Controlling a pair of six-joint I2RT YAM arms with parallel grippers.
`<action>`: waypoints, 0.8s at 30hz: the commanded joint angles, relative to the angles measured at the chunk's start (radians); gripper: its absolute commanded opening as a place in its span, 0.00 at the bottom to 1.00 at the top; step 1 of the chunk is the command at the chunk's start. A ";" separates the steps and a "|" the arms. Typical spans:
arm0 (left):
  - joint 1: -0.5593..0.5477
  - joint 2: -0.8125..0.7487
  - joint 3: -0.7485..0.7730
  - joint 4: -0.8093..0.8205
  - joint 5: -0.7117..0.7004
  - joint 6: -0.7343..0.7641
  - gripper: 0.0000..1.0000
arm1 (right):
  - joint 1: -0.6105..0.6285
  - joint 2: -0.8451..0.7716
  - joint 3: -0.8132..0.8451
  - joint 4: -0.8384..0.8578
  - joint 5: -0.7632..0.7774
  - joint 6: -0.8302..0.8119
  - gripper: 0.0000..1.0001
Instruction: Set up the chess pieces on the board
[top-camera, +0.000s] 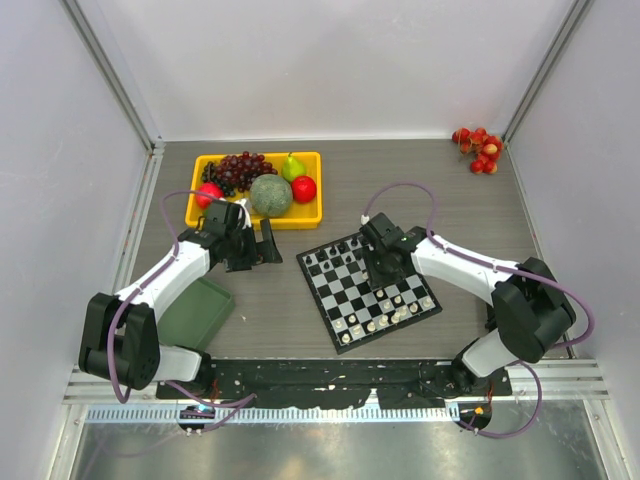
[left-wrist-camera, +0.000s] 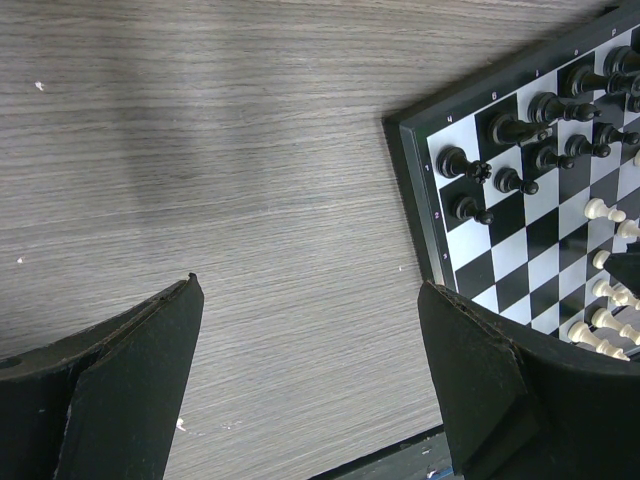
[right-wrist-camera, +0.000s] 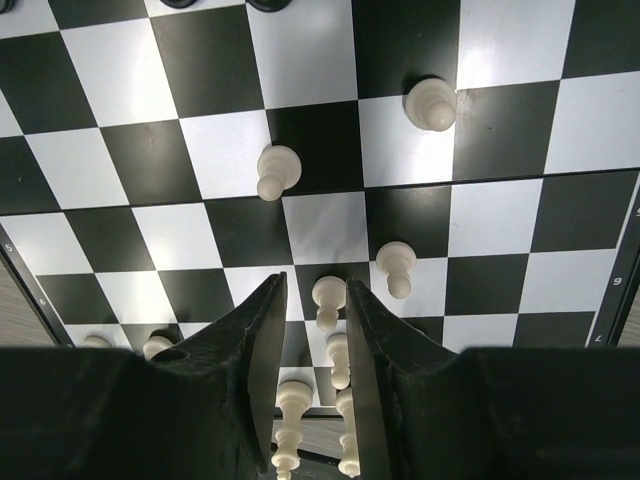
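The board (top-camera: 320, 302) lies right of centre, with black chess pieces (top-camera: 335, 258) at its far side and white ones (top-camera: 385, 315) at its near side. My right gripper (top-camera: 383, 270) hangs low over the board. Its jaws (right-wrist-camera: 315, 282) stand narrowly apart around an upright white pawn (right-wrist-camera: 329, 297), with a gap showing on the pawn's left. More white pawns (right-wrist-camera: 277, 170) stand apart on nearby squares. My left gripper (top-camera: 268, 245) is wide open (left-wrist-camera: 310, 285) over bare table beside the board's edge (left-wrist-camera: 415, 200), with nothing between its fingers.
A yellow tray (top-camera: 255, 218) with grapes (top-camera: 240, 168), a pear, red fruit and a green melon sits at the back left. A green tray (top-camera: 200, 310) lies under the left arm. A cluster of red fruit (top-camera: 477, 148) lies at the back right corner.
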 joint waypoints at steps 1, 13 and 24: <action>-0.003 -0.005 0.023 0.023 0.010 -0.003 0.96 | -0.003 -0.014 -0.014 -0.005 -0.032 -0.003 0.35; -0.003 -0.001 0.026 0.020 0.011 -0.001 0.96 | -0.003 -0.006 -0.017 -0.008 -0.038 -0.019 0.17; -0.003 -0.006 0.008 0.034 0.014 -0.007 0.96 | 0.035 -0.077 -0.032 0.000 -0.111 -0.010 0.13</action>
